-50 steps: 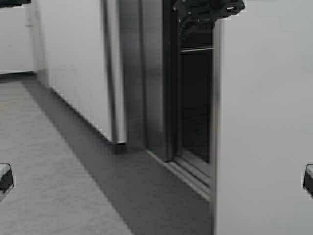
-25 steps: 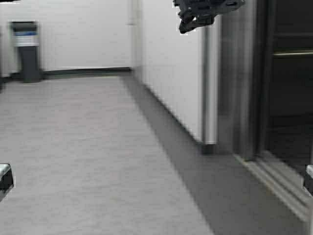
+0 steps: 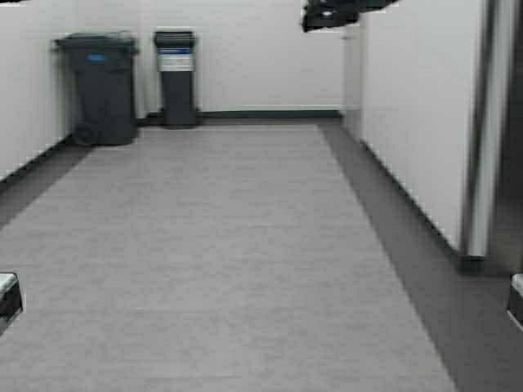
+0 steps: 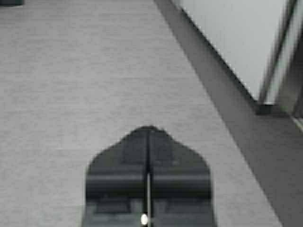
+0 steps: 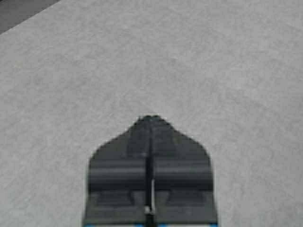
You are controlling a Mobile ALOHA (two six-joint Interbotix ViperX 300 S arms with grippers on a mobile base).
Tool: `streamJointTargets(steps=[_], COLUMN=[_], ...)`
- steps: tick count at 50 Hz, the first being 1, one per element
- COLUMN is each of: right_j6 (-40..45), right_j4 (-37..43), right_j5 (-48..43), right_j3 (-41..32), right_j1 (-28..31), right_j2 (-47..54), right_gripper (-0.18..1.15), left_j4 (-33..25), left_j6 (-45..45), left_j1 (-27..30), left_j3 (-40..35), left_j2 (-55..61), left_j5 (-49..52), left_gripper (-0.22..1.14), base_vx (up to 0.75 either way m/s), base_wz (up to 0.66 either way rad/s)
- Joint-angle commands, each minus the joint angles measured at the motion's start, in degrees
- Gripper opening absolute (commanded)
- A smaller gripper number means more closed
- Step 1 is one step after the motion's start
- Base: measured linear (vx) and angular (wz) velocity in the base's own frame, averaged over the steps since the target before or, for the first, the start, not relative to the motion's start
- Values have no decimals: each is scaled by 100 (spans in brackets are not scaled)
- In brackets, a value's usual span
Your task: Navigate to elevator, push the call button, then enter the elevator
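Note:
Only the elevator's brushed steel frame (image 3: pixel 490 131) shows, at the far right edge of the high view, set in the white wall (image 3: pixel 413 106). The same frame (image 4: pixel 279 61) stands off to the side in the left wrist view. The call button is out of view. My left gripper (image 4: pixel 148 128) is shut and empty, held low over the grey floor. My right gripper (image 5: pixel 149 117) is also shut and empty above bare floor. Both arms are parked, with only small bits showing at the left, right and top edges of the high view.
A grey corridor floor (image 3: pixel 212 245) stretches ahead to a white end wall. A dark wheeled bin (image 3: pixel 100 86) and a narrower grey bin (image 3: pixel 176 75) stand at the far left. A dark baseboard strip (image 3: pixel 400 229) runs along the right wall.
The robot has turned left: the whole scene slid right. The open elevator doorway has left the view, only its frame stays, and the corridor and bins have come into view. The grippers are unchanged.

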Motion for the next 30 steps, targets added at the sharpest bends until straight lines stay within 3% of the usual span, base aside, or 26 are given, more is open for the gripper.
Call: streamJointTargets(steps=[1, 30], right_j6=[0, 18], right_j4=[-9, -9], right_j5=[-229, -475], right_j3=[0, 211], right_j1=[-246, -281], right_j2=[-9, -123], right_gripper=[5, 5], left_j4=[18, 35], left_j6=[18, 18], left_j1=[-9, -9], left_j3=[-176, -281], left_j2=[132, 677], left_j5=[-35, -677], left_gripper=[3, 3], base_vx=[14, 26], base_wz=[33, 31])
